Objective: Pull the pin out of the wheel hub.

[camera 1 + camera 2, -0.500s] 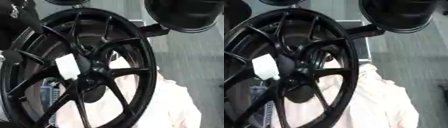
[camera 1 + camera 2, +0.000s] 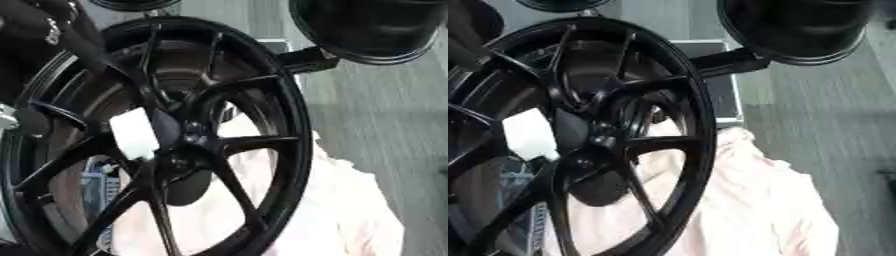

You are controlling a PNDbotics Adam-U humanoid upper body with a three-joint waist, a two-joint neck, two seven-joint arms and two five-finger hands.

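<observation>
Almost nothing has moved since the earlier frame: the wheel and the white piece by its middle sit where they did, and only the dark arm at the upper left has come a little further over the wheel. The wheel hub (image 2: 181, 150) lies a little left of centre in the left eye view, the dark middle from which the black spokes (image 2: 254, 144) fan out. No pin can be told apart from the black metal there. What does stand out is a white rectangular piece (image 2: 134, 133), tilted a little, lying just up and left of the hub, against a spoke. The black wheel (image 2: 296, 125) fills most of the view, standing on edge and turned so that its rim runs as a tall oval from the top to the bottom of the frame. The left arm (image 2: 42, 35), black with pale lettering, comes in from the upper left corner and crosses in front of the wheel's upper left rim. Its end is lost against the dark metal, so I cannot tell how its hand is set or whether it touches anything. Behind and to the lower right of the wheel lies a pale pink cloth (image 2: 772, 210), crumpled, showing through the gaps between the spokes. Above it a second black wheel (image 2: 798, 27) sits at the upper right, with a black block (image 2: 726, 61) beneath its rim, over a grey floor (image 2: 385, 125).
</observation>
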